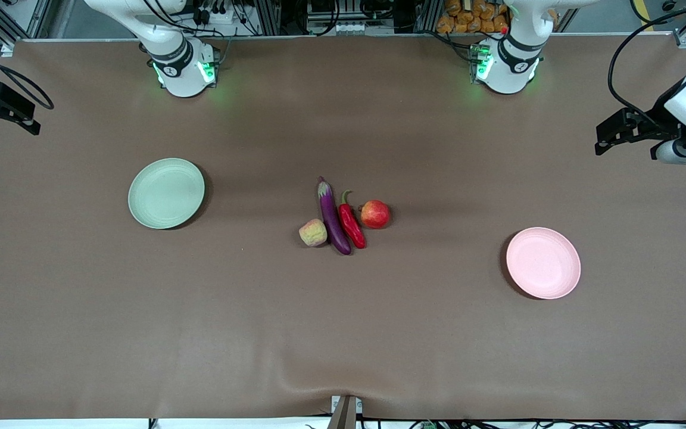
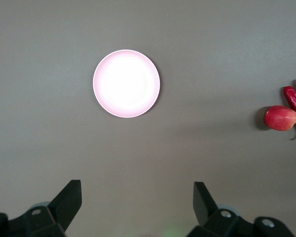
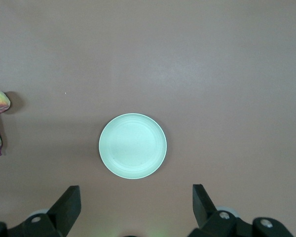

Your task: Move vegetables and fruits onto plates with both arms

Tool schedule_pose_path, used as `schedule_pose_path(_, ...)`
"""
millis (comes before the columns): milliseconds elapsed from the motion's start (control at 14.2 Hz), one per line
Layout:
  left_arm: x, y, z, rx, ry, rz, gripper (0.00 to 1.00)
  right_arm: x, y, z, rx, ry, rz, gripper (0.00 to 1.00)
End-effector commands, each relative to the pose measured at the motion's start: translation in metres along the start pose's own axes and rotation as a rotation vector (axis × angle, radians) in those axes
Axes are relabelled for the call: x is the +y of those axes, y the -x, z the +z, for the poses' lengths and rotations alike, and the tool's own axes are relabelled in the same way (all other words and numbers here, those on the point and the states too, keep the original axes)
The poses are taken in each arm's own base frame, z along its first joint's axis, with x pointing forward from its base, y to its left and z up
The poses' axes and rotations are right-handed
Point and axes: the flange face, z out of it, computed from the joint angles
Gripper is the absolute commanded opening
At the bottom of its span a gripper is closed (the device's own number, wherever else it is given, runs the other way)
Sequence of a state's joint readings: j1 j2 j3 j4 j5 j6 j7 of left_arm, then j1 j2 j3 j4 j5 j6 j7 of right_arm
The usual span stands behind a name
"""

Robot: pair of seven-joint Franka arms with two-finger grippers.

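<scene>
A purple eggplant (image 1: 333,218), a red chili pepper (image 1: 352,225), a red apple-like fruit (image 1: 375,214) and a yellowish-pink peach-like fruit (image 1: 313,232) lie close together mid-table. The pale green plate (image 1: 166,192) sits toward the right arm's end and the pale pink plate (image 1: 543,263) toward the left arm's end; both are bare. My left gripper (image 2: 137,183) hangs open high over the table, the pink plate (image 2: 126,83) and red fruit (image 2: 281,117) far below. My right gripper (image 3: 136,187) hangs open high near the green plate (image 3: 132,145). Both grippers show in the front view.
Brown cloth (image 1: 343,333) covers the whole table. My black right gripper juts in at the right arm's end, and my white-and-black left gripper at the left arm's end. The two arm bases (image 1: 182,68) (image 1: 507,65) stand farthest from the front camera.
</scene>
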State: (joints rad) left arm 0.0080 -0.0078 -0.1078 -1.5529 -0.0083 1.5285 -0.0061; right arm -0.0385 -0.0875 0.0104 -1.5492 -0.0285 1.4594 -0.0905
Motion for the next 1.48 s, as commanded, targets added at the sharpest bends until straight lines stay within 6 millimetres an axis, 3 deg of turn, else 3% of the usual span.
schedule_pose_path(0,-0.005,-0.002,-0.002,0.019,-0.014,0.025,1.0,0.005,-0.01,-0.009,0.002,0.013,0.013,1.0)
schedule_pose_path(283,-0.002,-0.009,0.005,0.011,0.003,0.009,1.0,0.002,-0.009,-0.009,-0.009,0.004,0.01,1.0)
schedule_pose_path(565,-0.002,-0.023,0.014,0.022,0.069,-0.166,1.0,0.002,-0.009,-0.009,-0.009,0.004,0.014,1.0)
schedule_pose_path(777,0.02,-0.041,0.043,-0.021,0.109,-0.282,1.0,0.002,-0.009,-0.009,-0.009,0.004,0.014,1.0)
schedule_pose_path(918,0.054,-0.056,0.062,-0.013,0.118,-0.353,1.0,0.001,-0.009,-0.009,-0.009,0.004,0.014,1.0)
schedule_pose_path(1413,0.227,-0.094,0.155,-0.061,0.119,-0.394,1.0,0.002,-0.009,-0.007,-0.013,0.003,0.015,1.0)
